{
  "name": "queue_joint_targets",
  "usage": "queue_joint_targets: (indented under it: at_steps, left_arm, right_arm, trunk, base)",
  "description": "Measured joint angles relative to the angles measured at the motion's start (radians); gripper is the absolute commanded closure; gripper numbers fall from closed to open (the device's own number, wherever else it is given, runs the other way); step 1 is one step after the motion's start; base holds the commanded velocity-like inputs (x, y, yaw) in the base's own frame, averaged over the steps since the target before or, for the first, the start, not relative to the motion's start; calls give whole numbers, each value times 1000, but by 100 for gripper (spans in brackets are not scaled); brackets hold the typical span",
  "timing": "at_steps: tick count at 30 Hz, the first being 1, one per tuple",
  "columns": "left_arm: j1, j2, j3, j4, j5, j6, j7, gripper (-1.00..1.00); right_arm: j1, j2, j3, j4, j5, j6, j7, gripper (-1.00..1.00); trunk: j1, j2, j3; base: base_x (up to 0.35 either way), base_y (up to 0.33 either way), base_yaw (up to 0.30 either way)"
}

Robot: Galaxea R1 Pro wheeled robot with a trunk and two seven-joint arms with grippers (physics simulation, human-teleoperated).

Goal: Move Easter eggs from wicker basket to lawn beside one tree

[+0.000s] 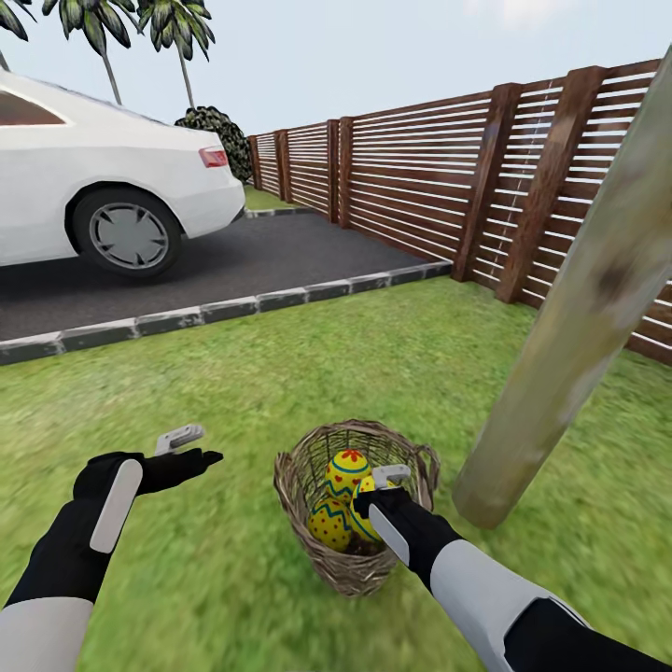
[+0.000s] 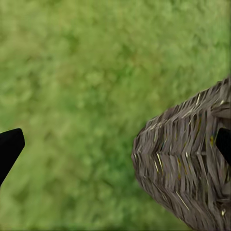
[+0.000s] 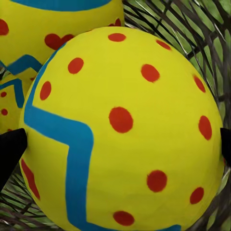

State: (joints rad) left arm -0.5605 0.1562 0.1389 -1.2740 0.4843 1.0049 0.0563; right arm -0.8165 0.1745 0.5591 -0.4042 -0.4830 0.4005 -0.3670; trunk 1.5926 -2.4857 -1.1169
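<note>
Grass covers the lawn (image 1: 280, 373) where our wicker basket (image 1: 313, 509) sits, close in front of us and just beside the foot of the tree (image 1: 569, 336). We see the tree as a pale trunk with dark patches, leaning across the right side of the head view. Three Easter eggs (image 1: 347, 467) lie inside the basket, yellow with red dots and blue zigzag bands. Our right hand (image 1: 381, 485) reaches down into the basket. In the right wrist view one big egg (image 3: 125, 125) sits between the two dark fingertips (image 3: 9, 149), and the hand is wide open around it. We cannot tell if the tips touch the egg. Two more eggs (image 3: 62, 24) peek out behind it against the woven wall. Our left hand (image 1: 187, 448) hangs over the grass to the left of the basket, and it is open too, with its fingers spread apart. In the left wrist view the basket's woven side (image 2: 187, 163) is near one fingertip. Farther off we see a dark driveway (image 1: 233, 261) with a stone kerb (image 1: 224, 308), a white car (image 1: 103, 177), and a wooden fence (image 1: 420, 177).
</note>
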Motion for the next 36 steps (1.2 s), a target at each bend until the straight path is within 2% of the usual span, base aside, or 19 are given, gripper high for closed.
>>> queue_joint_targets:
  at_steps: [5,25,33,36]
  left_arm:
    - [0,0,0,0,0,1,-1,-100]
    - [0,0,0,0,0,2,-1,-100]
    - [0,0,0,0,0,2,-1,-100]
    - [0,0,0,0,0,-2,-1,-100]
  right_arm:
    - [0,0,0,0,1,37,0,100]
    - [0,0,1,-22,3,39,2,100]
    - [0,0,2,-87,3,59,2,100]
    - [0,0,1,-119,5,72,1,100]
  trunk:
    - [0,0,0]
    - [0,0,0]
    - [0,0,0]
    - [-11,21,9]
  base:
    - [-108,0,0]
    - [-2,0,0]
    - [0,0,0]
    - [0,0,0]
